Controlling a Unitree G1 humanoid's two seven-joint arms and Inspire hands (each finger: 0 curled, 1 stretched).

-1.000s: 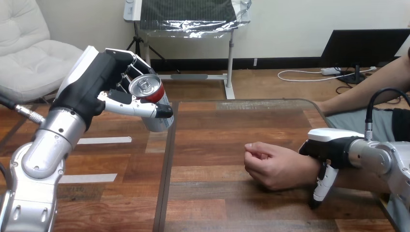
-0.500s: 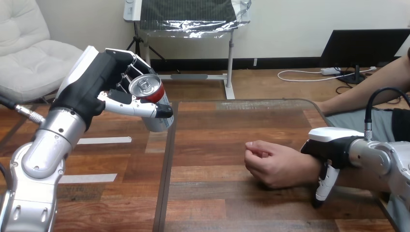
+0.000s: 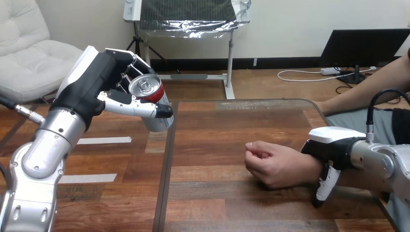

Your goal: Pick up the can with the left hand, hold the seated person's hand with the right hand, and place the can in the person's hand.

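Status, head view. Step 1 (pick up can) looks done: the left hand (image 3: 94, 89), upper left of frame, has the can (image 3: 152, 99) clear of the tabletop (image 3: 232, 125). The can is in the air over the tabletop's left edge, tilted so its silver top faces the camera. The thumb (image 3: 135, 107) lies across the can's near side and the fingers are curled round behind it, so this is a closed wrap grip with nothing else supporting the can. Step 2 (hold the person's hand) appears to be in place, but at the wrist rather than the hand. The right hand (image 3: 333, 145), right of frame, sits over the person's wrist (image 3: 312, 169), its white shell on top and its thumb (image 3: 323, 186) bent down the wrist's near side, the tip close to the tabletop. Its fingers on the far side are hidden, so I read this as a clasp from the thumb and palm alone. The person's hand (image 3: 275, 164) rests on the tabletop at centre right, loosely closed, knuckles toward the can, with no open palm offered. Step 3 is not yet done: the can and the person's hand are well apart, with bare tabletop between them. Left to do, as I judge it: carry the can rightward and down, get the person's hand open or turned up, seat the can in it, then release the left fingers. Risk to note: a closed hand leaves nowhere to set the can.
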